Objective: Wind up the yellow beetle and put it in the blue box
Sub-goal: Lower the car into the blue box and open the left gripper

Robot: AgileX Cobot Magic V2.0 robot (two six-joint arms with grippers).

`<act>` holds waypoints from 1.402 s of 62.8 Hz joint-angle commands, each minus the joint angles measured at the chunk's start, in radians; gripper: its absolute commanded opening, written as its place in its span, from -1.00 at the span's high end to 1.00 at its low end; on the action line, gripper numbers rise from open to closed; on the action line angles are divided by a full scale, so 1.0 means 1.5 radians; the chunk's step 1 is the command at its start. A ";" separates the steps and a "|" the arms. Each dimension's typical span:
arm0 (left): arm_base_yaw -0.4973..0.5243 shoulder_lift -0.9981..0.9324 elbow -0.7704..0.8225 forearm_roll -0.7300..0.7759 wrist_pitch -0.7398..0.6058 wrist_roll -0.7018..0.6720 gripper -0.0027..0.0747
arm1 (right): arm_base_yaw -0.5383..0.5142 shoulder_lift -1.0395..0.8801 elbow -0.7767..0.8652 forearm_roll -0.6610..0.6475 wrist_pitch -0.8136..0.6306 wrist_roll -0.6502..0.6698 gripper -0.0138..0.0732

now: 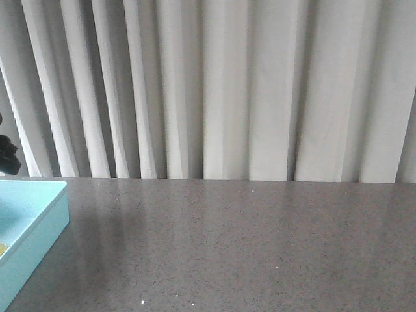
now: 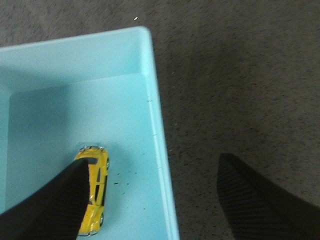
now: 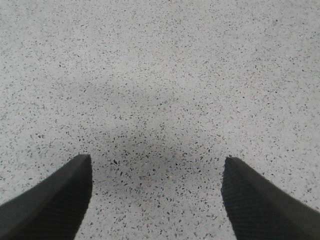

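Blue box (image 2: 75, 65) at table's left edge; yellow beetle (image 2: 96, 192) lies on its floor near the right wall. Left gripper (image 2: 150, 200) spread wide above, empty. Toy likely light, rigid, slick; grip across its flanks. Right gripper (image 3: 156, 200) parted over bare table (image 3: 160, 75).

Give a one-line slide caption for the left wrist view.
Yellow beetle lying inside the blue box, open left gripper above.

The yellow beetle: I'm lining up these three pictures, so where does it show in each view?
Front view: only a yellow sliver at the left edge, inside the blue box.
Left wrist view: the yellow beetle lies on the box floor, near the wall, beside one finger.
Right wrist view: not in it.
Shared landmark: the blue box.
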 commanded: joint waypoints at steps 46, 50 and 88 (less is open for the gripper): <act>-0.143 -0.442 0.609 0.114 -0.256 -0.122 -0.42 | -0.002 -0.004 -0.017 0.000 -0.037 -0.003 -0.53; -0.143 -0.491 0.671 0.114 -0.290 -0.126 -0.42 | -0.002 -0.004 -0.017 0.000 -0.037 -0.003 -0.53; -0.143 -0.781 0.971 0.109 -0.512 -0.159 0.20 | -0.002 -0.004 -0.017 0.004 -0.019 -0.003 -0.05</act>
